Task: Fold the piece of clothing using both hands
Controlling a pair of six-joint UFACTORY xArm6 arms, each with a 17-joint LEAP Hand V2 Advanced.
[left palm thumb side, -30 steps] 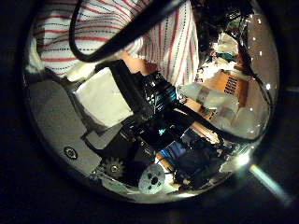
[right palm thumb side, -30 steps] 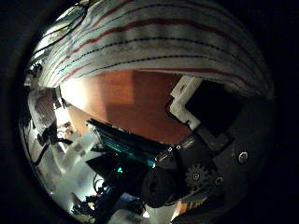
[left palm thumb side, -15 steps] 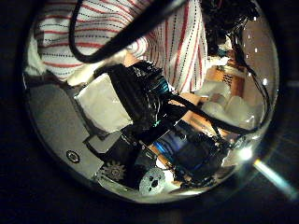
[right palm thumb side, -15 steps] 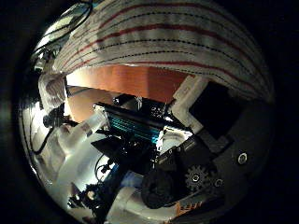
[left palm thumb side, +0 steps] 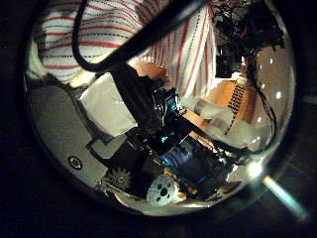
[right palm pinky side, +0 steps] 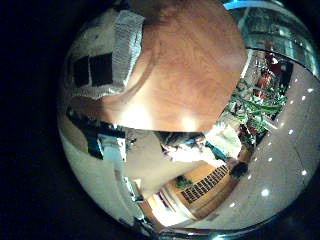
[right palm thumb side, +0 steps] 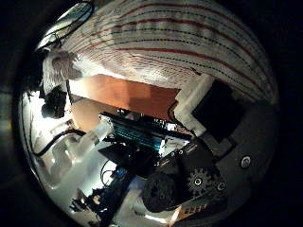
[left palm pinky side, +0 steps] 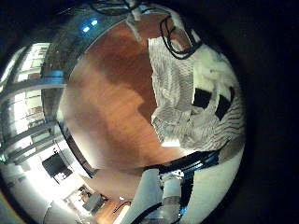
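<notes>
Lifting is what the last second shows: the striped garment (right palm thumb side: 180, 47) now fills more of my right thumb-side view than it did a second ago, with less of the wooden table (right palm thumb side: 123, 92) bare beneath it, so I judge the fold is mid-carry, not yet laid down. The cloth hangs bunched over the table (left palm pinky side: 107, 103) in both little-finger views, close to both palms. My right hand (right palm thumb side: 204, 118) and left hand (left palm thumb side: 119, 104) each have a finger against the fabric, but I cannot tell whether either is pinching it.
</notes>
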